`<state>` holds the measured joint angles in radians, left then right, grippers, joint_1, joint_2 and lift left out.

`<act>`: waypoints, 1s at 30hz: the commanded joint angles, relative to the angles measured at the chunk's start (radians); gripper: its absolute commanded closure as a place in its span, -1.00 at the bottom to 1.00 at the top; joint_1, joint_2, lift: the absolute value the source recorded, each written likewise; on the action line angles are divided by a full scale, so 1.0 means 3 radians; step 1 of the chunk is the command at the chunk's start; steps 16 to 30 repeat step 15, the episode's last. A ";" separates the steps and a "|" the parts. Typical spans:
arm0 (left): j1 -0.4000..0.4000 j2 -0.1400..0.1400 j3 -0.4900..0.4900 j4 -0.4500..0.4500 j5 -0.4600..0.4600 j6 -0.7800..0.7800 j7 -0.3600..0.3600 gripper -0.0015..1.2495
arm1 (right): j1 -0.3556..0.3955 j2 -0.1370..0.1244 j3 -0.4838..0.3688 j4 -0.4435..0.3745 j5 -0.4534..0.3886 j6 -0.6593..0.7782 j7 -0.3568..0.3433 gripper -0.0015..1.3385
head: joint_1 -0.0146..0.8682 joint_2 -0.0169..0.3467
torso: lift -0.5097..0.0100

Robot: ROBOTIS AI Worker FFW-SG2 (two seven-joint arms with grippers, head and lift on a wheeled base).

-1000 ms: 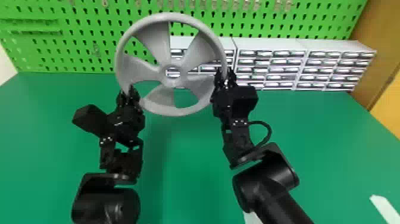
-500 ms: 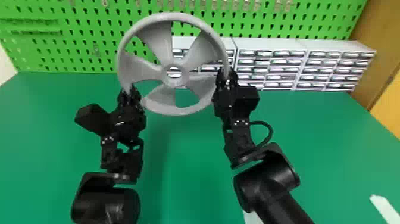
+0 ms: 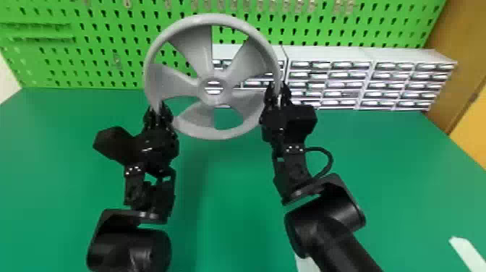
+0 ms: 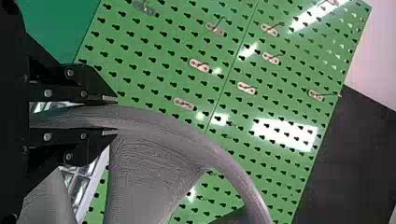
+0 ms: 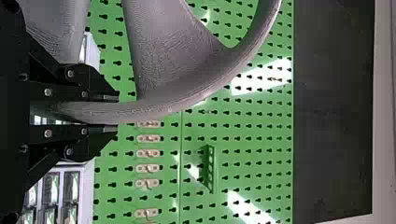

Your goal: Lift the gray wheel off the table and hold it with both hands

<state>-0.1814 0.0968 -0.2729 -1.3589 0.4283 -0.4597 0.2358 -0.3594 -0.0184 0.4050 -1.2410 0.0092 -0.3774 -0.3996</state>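
Left gripper [image 3: 158,107] clamped, left arm [image 3: 128,249] behind it, right gripper [image 3: 278,87] clamped, well apart from left, right arm [image 3: 325,224] slanting behind.

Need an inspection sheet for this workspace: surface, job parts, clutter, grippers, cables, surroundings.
Surface: green table, flat.
Job's things: gray wheel, five-bladed, upright, held above the table.
Clutter: white strip at lower right; white piece beside the right arm.
Grippers: left gripper and right gripper closed on opposite sides of the rim.
Cables: black loop at the right wrist.
Surroundings: green pegboard, white drawer units behind.
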 commanded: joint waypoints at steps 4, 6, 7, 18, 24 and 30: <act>0.0006 0.0000 0.0000 -0.0001 -0.0006 -0.0027 0.0533 0.57 | 0.0002 0.0000 0.0010 0.0000 0.0000 0.0000 -0.0003 0.69 | 0.64 -0.82 | 0.59; 0.0006 0.0000 0.0000 -0.0001 -0.0006 -0.0032 0.0533 0.57 | 0.0002 0.0000 0.0010 0.0000 0.0005 0.0000 -0.0003 0.69 | 0.64 -0.82 | 0.59; 0.0006 0.0000 0.0000 -0.0001 -0.0006 -0.0032 0.0533 0.57 | 0.0002 0.0000 0.0010 0.0000 0.0005 0.0000 -0.0003 0.69 | 0.64 -0.82 | 0.59; 0.0006 0.0000 0.0005 -0.0001 -0.0011 -0.0037 0.0533 0.57 | -0.0004 0.0000 0.0010 0.0000 0.0015 -0.0005 -0.0003 0.69 | 0.64 -0.82 | 0.59; 0.0006 0.0000 0.0005 -0.0001 -0.0011 -0.0037 0.0533 0.57 | -0.0004 0.0000 0.0010 0.0000 0.0015 -0.0005 -0.0003 0.69 | 0.64 -0.82 | 0.59; 0.0006 0.0000 0.0005 -0.0001 -0.0011 -0.0037 0.0533 0.57 | -0.0004 0.0000 0.0010 0.0000 0.0015 -0.0005 -0.0003 0.69 | 0.64 -0.82 | 0.59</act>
